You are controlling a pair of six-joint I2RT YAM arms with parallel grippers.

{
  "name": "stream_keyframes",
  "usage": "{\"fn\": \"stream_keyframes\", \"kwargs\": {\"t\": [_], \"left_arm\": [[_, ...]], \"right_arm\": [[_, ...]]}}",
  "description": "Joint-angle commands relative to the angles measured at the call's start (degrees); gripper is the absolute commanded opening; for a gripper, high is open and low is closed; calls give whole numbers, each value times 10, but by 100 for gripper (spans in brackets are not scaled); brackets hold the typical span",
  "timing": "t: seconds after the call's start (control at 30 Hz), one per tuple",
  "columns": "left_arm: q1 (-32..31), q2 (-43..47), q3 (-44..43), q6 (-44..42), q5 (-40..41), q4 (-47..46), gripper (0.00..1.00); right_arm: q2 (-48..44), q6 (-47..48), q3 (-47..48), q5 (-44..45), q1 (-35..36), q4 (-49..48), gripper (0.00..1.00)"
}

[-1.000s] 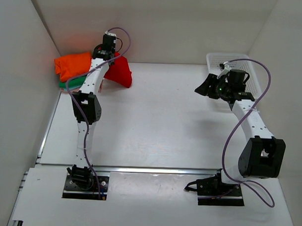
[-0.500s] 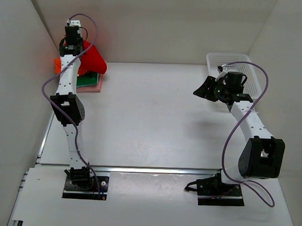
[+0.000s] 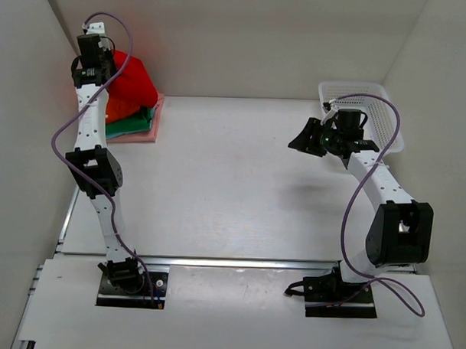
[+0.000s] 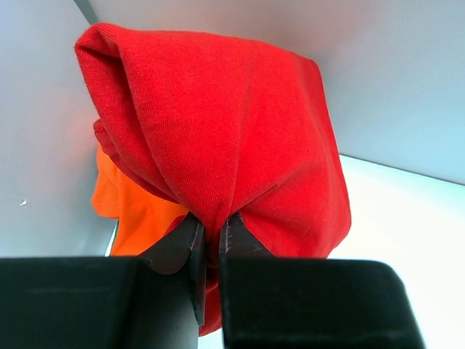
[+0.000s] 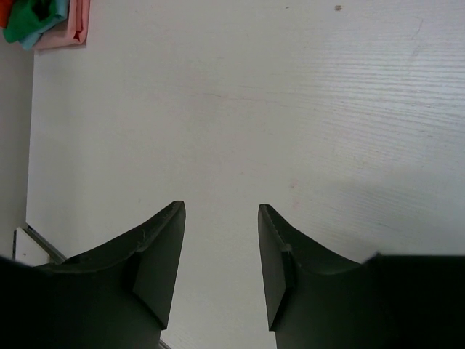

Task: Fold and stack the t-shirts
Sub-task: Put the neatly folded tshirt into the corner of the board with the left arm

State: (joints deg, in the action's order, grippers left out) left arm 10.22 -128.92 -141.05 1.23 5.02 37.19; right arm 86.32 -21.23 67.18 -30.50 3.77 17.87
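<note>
A white tabletop with a faint wood grain (image 3: 240, 190) is seen filling the middle of the overhead view. It is boxed in on three sides by plain white panels: a back wall (image 3: 245, 45) along the far edge, a left wall (image 3: 27, 152) and a right wall (image 3: 450, 90). A silver metal rail (image 3: 237, 262) is seen running along the near edge, and a white ledge (image 3: 228, 312) is laid in front of it. A white plastic mesh basket (image 3: 389, 119) is set in the far right corner. Even, soft light is cast throughout, and only a pale grey shadow (image 3: 316, 196) is thrown right of centre.
</note>
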Motion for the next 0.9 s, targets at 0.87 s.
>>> {"fn": "stream_keyframes", "kwargs": {"t": [0.87], "left_arm": [[111, 27, 23, -29, -308, 67, 0]], "right_arm": [[112, -4, 164, 29, 83, 65, 41]]}}
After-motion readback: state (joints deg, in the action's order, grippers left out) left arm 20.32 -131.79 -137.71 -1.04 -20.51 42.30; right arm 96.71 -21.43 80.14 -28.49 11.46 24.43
